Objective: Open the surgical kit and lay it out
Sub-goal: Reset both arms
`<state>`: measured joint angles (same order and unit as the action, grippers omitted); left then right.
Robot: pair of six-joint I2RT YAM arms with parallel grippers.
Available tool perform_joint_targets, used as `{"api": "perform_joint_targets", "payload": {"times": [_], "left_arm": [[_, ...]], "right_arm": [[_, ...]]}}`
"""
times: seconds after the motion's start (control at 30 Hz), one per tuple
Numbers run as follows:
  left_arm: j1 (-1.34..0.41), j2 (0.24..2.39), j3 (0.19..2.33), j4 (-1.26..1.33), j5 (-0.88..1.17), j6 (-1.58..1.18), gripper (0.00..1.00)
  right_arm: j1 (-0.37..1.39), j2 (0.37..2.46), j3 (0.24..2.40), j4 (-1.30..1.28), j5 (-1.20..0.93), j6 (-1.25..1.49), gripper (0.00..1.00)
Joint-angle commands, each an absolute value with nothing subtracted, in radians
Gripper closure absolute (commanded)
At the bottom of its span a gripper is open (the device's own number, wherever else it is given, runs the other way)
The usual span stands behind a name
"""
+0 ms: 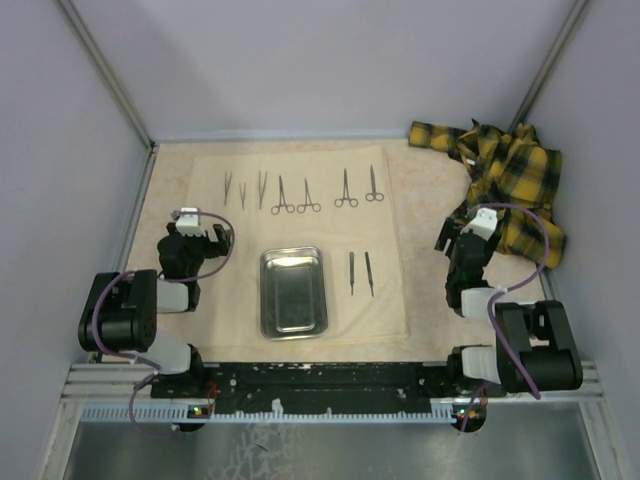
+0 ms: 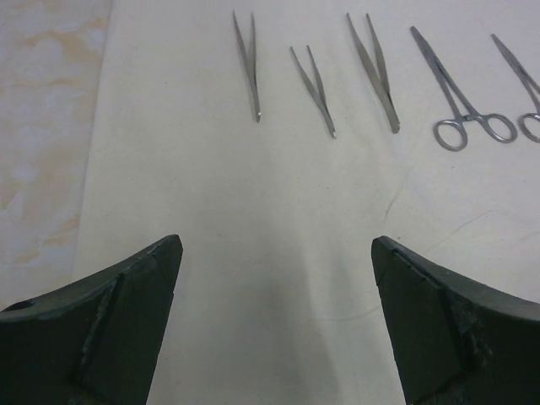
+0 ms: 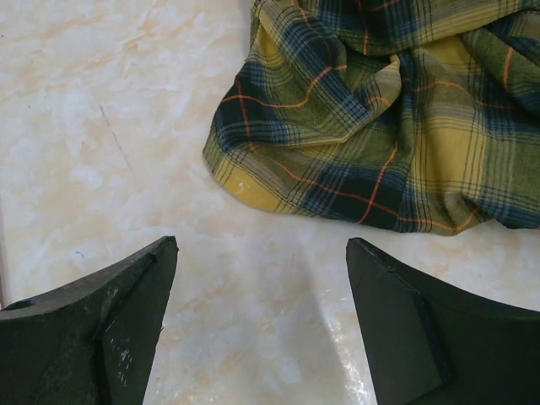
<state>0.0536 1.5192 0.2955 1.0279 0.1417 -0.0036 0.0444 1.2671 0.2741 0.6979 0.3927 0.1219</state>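
The pale beige cloth wrap point(image 1: 300, 215) lies spread flat on the table. The shiny steel tray point(image 1: 293, 291) sits on its near middle and looks empty. Three tweezers point(image 1: 243, 187) and several ring-handled clamps point(image 1: 325, 191) lie in a row along the cloth's far part; two thin instruments point(image 1: 360, 272) lie right of the tray. My left gripper point(image 1: 197, 224) is open and empty over the cloth's left part; the left wrist view shows tweezers point(image 2: 314, 78) and clamps point(image 2: 460, 89) ahead of it. My right gripper point(image 1: 462, 230) is open and empty over bare table, right of the cloth.
A yellow-and-black plaid cloth point(image 1: 510, 185) lies crumpled at the back right, just ahead of my right gripper, and shows in the right wrist view point(image 3: 396, 110). Metal frame rails and grey walls bound the marble-patterned table point(image 1: 430, 200).
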Motion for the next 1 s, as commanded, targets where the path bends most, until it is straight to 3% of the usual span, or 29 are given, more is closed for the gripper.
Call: {"api": "perform_joint_targets", "payload": {"times": [0.0, 0.07, 0.17, 0.27, 0.77, 0.97], "left_arm": [[0.060, 1.532, 0.246, 1.226, 0.226, 0.028, 0.00], [0.059, 1.549, 0.215, 1.305, 0.210, 0.021, 0.00], [0.057, 1.575, 0.197, 1.352, 0.248, 0.037, 0.00], [0.055, 1.592, 0.224, 1.322, 0.334, 0.071, 0.01], [0.043, 1.599, 0.254, 1.265, 0.282, 0.069, 0.00], [0.039, 1.594, 0.244, 1.278, 0.275, 0.074, 0.00]], "right_arm": [[0.029, 1.315, 0.282, 0.865, 0.392, 0.126, 0.18], [0.031, 1.379, 0.230, 1.080, 0.354, 0.107, 0.18], [0.038, 1.385, 0.222, 1.081, 0.327, 0.094, 0.18], [0.038, 1.451, 0.143, 1.297, 0.294, 0.063, 0.18], [0.051, 1.446, 0.171, 1.234, 0.294, 0.052, 0.17], [0.054, 1.447, 0.183, 1.213, 0.194, 0.011, 0.17]]}}
